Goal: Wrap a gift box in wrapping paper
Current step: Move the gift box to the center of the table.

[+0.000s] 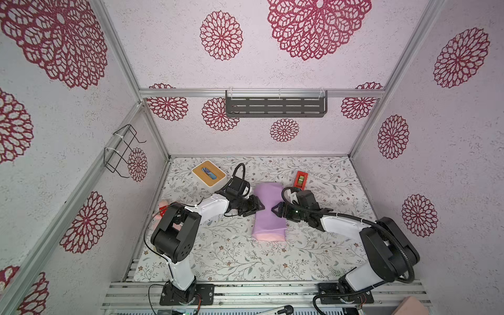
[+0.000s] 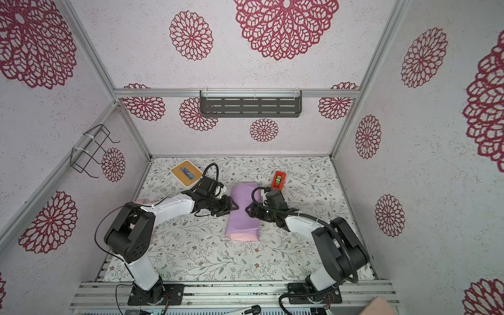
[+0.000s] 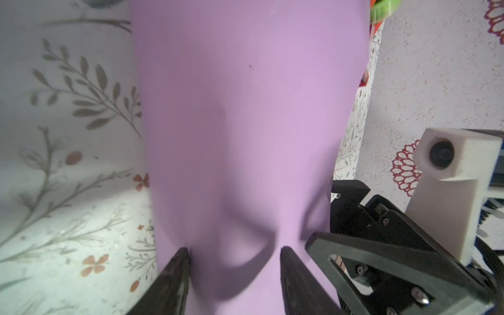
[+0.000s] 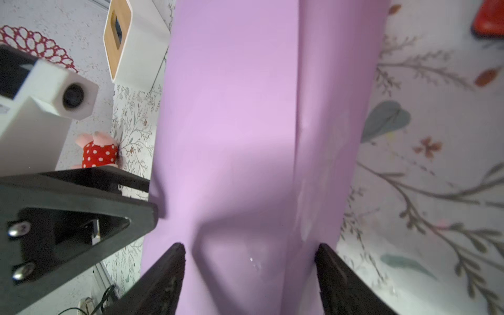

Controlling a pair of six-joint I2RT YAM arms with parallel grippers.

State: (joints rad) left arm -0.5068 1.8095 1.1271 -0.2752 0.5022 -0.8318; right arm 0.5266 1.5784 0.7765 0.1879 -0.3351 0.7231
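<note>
The wrapping paper [image 1: 268, 221] [image 2: 242, 226] lies mid-table as a long lilac bundle, its pink face showing at the near end. The gift box is hidden inside it. My left gripper [image 1: 261, 205] [image 2: 236, 205] reaches in from the left and my right gripper [image 1: 276, 209] [image 2: 247, 210] from the right, tips facing across the bundle's middle. In the left wrist view the left gripper [image 3: 234, 251] has its jaws partly apart, dug into the paper [image 3: 245, 109], which puckers between them. The right gripper [image 4: 249, 248] grips wider, denting the paper [image 4: 231, 109].
A white tissue box with a wooden top [image 1: 208, 173] [image 4: 128, 41] stands at the back left. A red tape dispenser [image 1: 301, 178] lies behind the right gripper. A pink plush toy in a red dotted dress [image 4: 98, 150] sits by the left wall. The floral table covering [image 1: 245, 259] stretches toward me.
</note>
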